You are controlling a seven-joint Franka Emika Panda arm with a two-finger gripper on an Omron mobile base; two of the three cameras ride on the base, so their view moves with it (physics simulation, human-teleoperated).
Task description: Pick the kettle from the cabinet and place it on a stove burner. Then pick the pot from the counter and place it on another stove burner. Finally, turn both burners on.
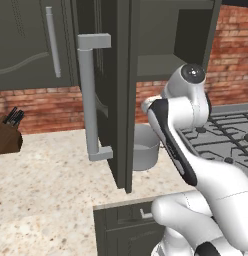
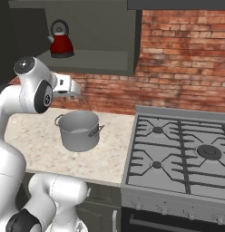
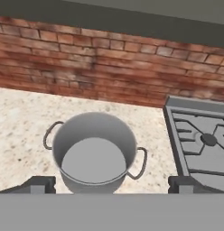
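Standing spread wide and holding nothing, the jaws of the gripper are framing the pot between their two dark tips in the hand view, which is looking down into its bare grey bottom. That wide spread is probably there because the first thing to be taken, the kettle, is not yet in hand, and a rounded body or a loop handle wants room to slip between the fingers.

The kettle is sitting upright on the shelf of the cabinet, well above the hand and the pot, with its black handle on top where a grasp from the front could reach it. The cabinet's door is hanging open over the counter, which is leaving the shelf exposed.

The pot is resting on the counter just beside the cooktop, directly under the shelf, so it is waiting its turn close to the stove burners, which are lying bare under their grates. By my judgement the hand is due to rise toward the kettle.
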